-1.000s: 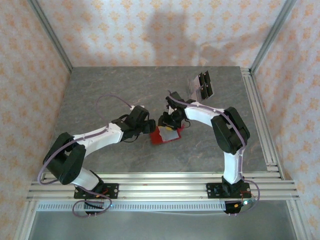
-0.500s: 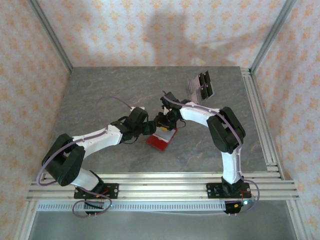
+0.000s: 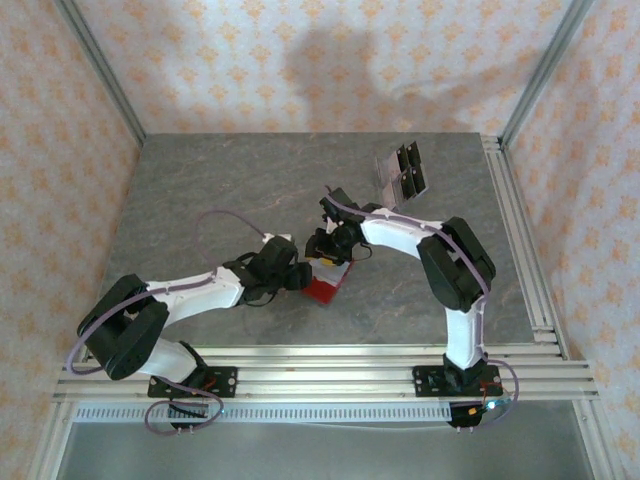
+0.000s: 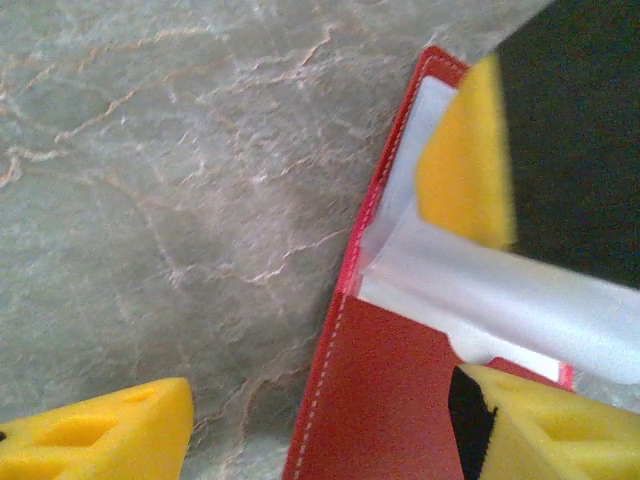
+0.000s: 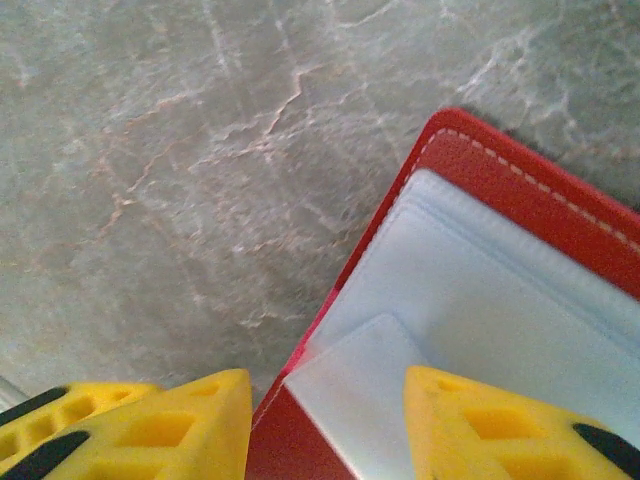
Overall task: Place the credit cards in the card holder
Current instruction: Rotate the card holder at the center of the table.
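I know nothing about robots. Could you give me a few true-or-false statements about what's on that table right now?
1. The wallet is red with a white lining. True.
2. The cards lie right beside the wallet. False: they sit apart, far back on the right of the table.
3. The left gripper and right gripper meet at the wallet. True.
4. The left gripper is clamped shut. False: its fingers stand wide apart.

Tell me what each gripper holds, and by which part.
Cannot be told for sure. The right gripper flanks a pale flat piece at the red card holder edge. The left gripper straddles its stitched side edge, jaws apart, no clamp visible.
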`<state>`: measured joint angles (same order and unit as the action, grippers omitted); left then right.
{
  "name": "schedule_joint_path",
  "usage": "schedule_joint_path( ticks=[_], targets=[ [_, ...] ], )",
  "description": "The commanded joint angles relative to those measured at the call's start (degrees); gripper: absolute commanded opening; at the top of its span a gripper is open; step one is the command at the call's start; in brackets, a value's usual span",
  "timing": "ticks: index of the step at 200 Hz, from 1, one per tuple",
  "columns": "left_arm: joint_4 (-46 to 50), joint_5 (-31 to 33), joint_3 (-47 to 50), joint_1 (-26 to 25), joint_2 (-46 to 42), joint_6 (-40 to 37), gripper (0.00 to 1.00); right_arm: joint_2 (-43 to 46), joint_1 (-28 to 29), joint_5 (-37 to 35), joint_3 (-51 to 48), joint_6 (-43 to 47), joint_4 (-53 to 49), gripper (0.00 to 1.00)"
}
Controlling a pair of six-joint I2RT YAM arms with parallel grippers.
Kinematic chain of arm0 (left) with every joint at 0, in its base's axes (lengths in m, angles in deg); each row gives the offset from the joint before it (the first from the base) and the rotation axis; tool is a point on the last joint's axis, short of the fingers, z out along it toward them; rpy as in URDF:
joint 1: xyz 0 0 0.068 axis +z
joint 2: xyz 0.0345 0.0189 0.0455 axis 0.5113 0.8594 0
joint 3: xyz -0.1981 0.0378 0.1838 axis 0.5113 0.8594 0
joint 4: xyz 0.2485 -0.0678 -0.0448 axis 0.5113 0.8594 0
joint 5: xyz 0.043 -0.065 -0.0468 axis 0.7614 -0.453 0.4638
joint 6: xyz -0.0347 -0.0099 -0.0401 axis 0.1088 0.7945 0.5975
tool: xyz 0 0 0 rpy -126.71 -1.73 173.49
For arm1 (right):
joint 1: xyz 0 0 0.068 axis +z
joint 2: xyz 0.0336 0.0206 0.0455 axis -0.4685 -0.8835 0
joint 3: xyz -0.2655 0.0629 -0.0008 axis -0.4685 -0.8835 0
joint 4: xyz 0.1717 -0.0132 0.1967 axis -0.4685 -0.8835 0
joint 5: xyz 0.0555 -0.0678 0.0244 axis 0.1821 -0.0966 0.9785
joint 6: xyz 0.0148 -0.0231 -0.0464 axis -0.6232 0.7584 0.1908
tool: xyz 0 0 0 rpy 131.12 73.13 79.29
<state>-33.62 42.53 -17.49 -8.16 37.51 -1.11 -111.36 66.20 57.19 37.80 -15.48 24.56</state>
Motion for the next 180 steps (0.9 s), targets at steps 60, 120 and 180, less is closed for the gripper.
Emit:
schedule_joint_path(
  ticks=[60,120,180],
  targets=[
    [-0.7,7.3,1.4,0.1,-8.9,2.2,0.70,6.0,5.2,1.6,-5.4,-4.1,2.8,0.44],
    [3.2,13.2,3.9,0.1,-19.1,4.7,0.71,9.3,8.1,-2.4,-4.6,-4.2,1.8,0.44],
    [3.3,8.8,2.9,0.1,-14.3,6.4,0.72,7.4,1.4,-13.9,2.0,15.4,-11.9,0.45]
  ],
)
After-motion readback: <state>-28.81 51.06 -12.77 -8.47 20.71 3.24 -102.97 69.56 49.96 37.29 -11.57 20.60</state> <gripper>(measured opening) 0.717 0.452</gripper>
